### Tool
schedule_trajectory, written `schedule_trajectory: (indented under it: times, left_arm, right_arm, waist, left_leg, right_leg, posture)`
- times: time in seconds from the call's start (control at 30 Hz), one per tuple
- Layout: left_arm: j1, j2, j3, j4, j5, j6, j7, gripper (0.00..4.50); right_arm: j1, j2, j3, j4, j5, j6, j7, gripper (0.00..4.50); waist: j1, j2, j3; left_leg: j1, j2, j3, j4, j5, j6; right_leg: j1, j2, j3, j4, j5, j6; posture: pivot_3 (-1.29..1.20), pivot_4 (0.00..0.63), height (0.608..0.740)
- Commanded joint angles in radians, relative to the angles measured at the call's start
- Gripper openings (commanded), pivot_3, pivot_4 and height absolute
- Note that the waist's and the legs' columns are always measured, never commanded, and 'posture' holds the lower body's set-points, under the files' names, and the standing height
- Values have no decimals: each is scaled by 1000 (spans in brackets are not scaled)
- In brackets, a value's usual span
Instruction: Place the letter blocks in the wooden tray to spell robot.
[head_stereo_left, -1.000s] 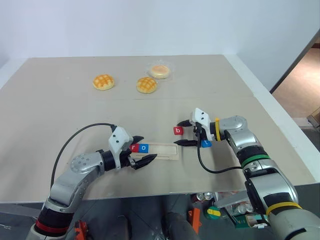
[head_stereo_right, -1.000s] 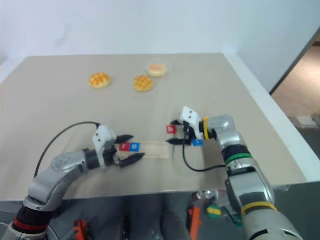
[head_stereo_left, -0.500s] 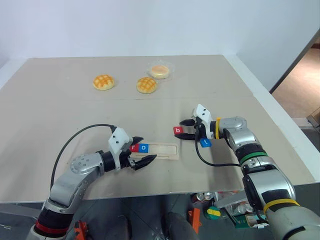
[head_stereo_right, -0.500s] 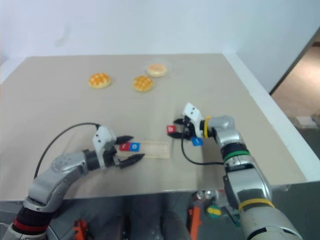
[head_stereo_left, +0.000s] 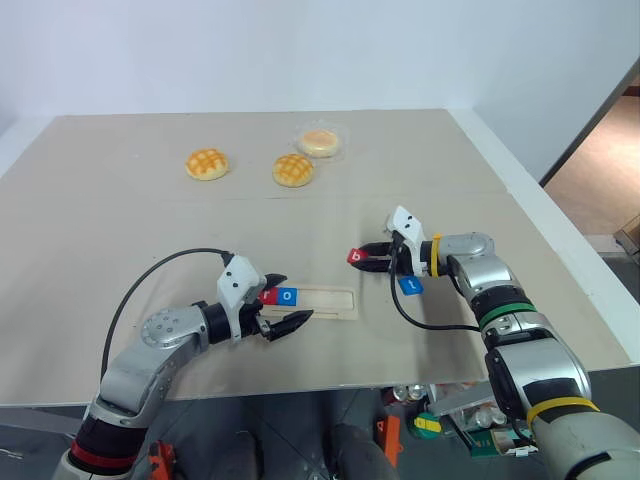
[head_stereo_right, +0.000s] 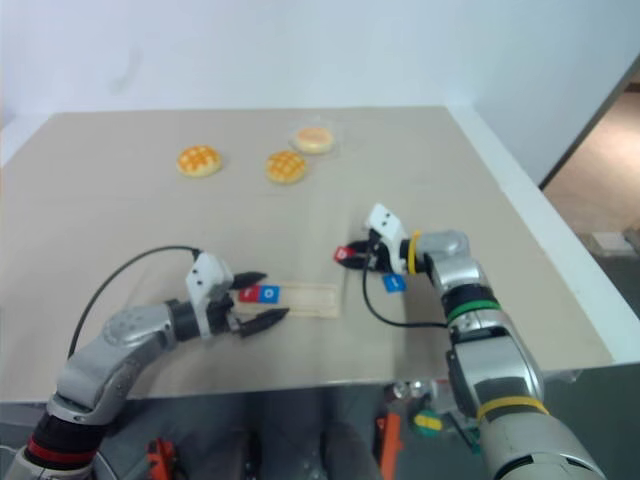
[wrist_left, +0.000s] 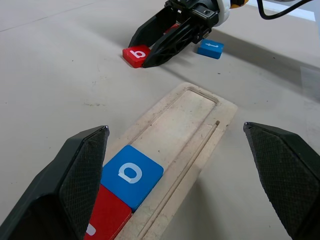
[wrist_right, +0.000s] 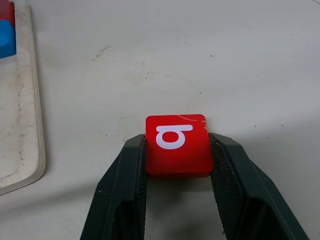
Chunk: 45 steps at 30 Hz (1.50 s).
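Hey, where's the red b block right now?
The red b block sits on the table between the right gripper jaws, just beyond the wooden tray's empty end, with the blue t block nearby.

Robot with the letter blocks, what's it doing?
It's spelling "robot". The right end effector is shut on the red b block on the table. The red r block and blue o block sit in the wooden tray. The open left end effector hovers there. The blue t block waits.
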Motion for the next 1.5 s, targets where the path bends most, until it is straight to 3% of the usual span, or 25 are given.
schedule_trajectory:
  times: [0.03, 0.2, 0.43, 0.73, 1.5]
  left_arm:
    - [12, -6, 38, -19, 15, -25, 49, 4500]
    - [54, -33, 134, -56, -38, -15, 103, 4500]
    - [151, 29, 273, -76, -159, -86, -30, 4500]
    - [226, 119, 288, -57, -159, -181, -169, 4500]
    - [247, 122, 263, -68, -126, -205, -148, 4500]
  right_arm:
    - [2, -16, -41, -223, 48, 72, -8, 1276]
    - [97, -45, -17, -581, 104, 267, 26, 1276]
    - [240, -43, 114, -945, 98, 463, 5, 1276]
    - [202, -12, 210, -889, 54, 468, -11, 1276]
    - [151, 42, 272, -768, 18, 404, 7, 1276]
  waist:
    - [0, 0, 0]
    - [0, 3, 2]
    - [0, 3, 2]
    - [0, 2, 3]
    - [0, 2, 3]
  left_leg:
    - [0, 0, 0, 0, 0, 0]
    - [-1, 0, 0, 0, 0, 0]
    - [-5, 2, -2, -2, -2, -2]
    - [-4, 2, 2, -1, -1, -3]
    - [-10, 5, 0, -1, -2, -3]
  right_leg:
    - [0, 0, 0, 0, 0, 0]
    - [-1, 0, 0, 0, 0, 0]
    - [-6, 1, -2, 1, -2, -1]
    - [-7, 1, 0, 0, -3, -4]
    - [-12, 2, -3, 1, -2, -4]
  posture:
    - [0, 150, 740]
    - [0, 150, 740]
    - [0, 150, 740]
    - [0, 150, 740]
    - [0, 150, 740]
